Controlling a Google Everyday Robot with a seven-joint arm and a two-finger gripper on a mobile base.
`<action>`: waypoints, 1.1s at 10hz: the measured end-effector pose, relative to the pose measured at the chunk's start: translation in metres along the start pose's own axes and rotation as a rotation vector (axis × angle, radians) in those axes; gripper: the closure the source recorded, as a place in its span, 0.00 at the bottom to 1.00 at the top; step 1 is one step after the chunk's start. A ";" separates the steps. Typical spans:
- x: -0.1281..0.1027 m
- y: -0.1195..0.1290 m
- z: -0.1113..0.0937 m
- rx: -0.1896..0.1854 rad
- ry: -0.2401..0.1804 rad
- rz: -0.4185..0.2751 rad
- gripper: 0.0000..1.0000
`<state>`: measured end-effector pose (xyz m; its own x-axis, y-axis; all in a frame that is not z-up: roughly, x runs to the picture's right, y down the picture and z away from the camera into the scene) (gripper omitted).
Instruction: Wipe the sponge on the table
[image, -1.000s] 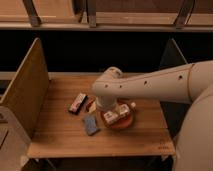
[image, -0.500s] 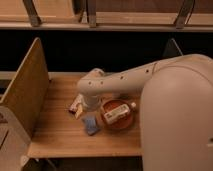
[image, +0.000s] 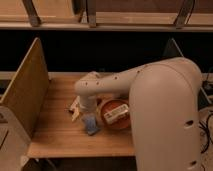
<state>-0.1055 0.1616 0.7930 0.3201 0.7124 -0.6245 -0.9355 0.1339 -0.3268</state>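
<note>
The white arm (image: 125, 82) has swung left; its gripper (image: 87, 113), jaws apart, now hangs just above the small flat blue-grey sponge (image: 91, 125), which lies unmoved on the light wooden tabletop (image: 55, 135). It looks poised to grasp.

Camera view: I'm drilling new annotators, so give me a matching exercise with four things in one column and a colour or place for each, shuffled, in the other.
Things:
1. sponge
2. plate
3. gripper
4. side panel

Descriptions:
A. reddish-brown and round
B. tan wood, upright at the edge of the table
C. at the arm's end, low over the table, just above the sponge
D. blue-grey, lying flat on the table

Pairs: 1-D, 2-A, 3-C, 4-B.
</note>
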 end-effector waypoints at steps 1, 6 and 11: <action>0.000 0.001 0.000 0.000 0.000 -0.002 0.20; 0.004 0.018 0.029 -0.028 0.052 -0.043 0.20; 0.002 0.011 0.044 -0.023 0.099 -0.042 0.20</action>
<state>-0.1220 0.1951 0.8193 0.3729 0.6346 -0.6769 -0.9179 0.1454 -0.3693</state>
